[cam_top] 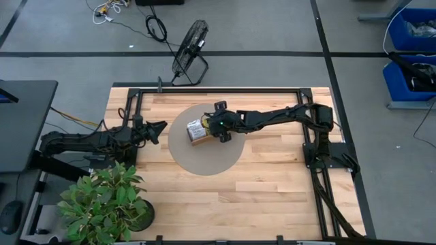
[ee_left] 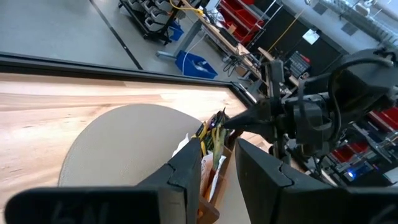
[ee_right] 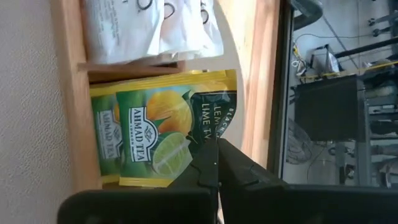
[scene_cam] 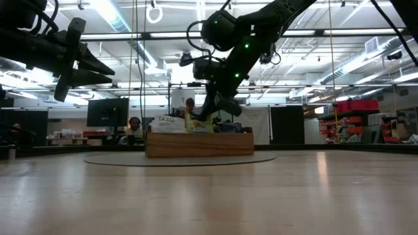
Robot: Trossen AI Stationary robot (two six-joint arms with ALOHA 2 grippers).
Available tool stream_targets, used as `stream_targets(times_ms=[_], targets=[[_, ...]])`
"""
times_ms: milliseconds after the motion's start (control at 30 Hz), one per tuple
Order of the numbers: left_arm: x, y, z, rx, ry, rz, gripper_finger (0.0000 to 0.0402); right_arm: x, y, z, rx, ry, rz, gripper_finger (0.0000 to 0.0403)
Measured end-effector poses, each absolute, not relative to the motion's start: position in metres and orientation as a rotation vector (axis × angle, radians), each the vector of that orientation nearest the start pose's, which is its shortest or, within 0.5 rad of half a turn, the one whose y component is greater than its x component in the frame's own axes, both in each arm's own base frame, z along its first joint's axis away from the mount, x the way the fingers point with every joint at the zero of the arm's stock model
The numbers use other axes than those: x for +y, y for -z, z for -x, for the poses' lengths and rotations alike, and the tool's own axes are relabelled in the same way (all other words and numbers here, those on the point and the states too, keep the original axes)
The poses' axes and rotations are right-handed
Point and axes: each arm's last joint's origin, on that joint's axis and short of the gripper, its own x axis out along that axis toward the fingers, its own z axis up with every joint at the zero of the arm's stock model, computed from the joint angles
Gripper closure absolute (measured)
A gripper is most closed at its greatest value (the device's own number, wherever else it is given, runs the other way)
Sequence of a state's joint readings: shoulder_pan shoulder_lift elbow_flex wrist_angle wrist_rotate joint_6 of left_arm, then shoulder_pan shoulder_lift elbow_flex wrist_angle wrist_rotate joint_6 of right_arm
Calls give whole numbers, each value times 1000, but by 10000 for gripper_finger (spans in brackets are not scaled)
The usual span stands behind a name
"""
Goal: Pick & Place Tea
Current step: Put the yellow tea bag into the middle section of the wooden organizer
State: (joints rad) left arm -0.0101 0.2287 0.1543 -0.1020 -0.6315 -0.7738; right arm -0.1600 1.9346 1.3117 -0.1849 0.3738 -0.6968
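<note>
now right gripper (ee_right: 216,163) clamped, prob. on green-yellow packet (ee_right: 163,127) (over tray (ee_right: 67,93)); left gripper (ee_left: 214,163) apart.

My overhead camera looks straight down on the whole wooden table (cam_top: 272,197), with the round mat (cam_top: 204,153) near the middle and both arms in frame; my low camera sits at table-top height, facing level across the boards toward the wooden tray (scene_cam: 199,143) on the mat, with the room behind; my left wrist camera looks from some way off, past its own fingers (ee_left: 186,177), across the mat at the tray and the other arm; my right wrist camera is very close, looking down into the tray's compartments (ee_right: 71,99), filled with tea packets (ee_right: 149,137); all four views share the tray.
</note>
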Motion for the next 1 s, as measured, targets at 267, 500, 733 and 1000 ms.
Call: stream_targets(times_ms=[267, 500, 733, 1000], targets=[[16, -189, -101, -75, -653, 688, 299, -75, -185, -408, 935, 160, 705, 403], [16, -189, -101, -73, -653, 688, 299, -75, -184, -408, 931, 114, 676, 389], [16, -188, -101, -73, -653, 688, 299, -75, -185, -408, 919, 137, 630, 343], [16, -188, -101, -72, -653, 688, 299, -75, -187, -410, 882, 173, 554, 259]])
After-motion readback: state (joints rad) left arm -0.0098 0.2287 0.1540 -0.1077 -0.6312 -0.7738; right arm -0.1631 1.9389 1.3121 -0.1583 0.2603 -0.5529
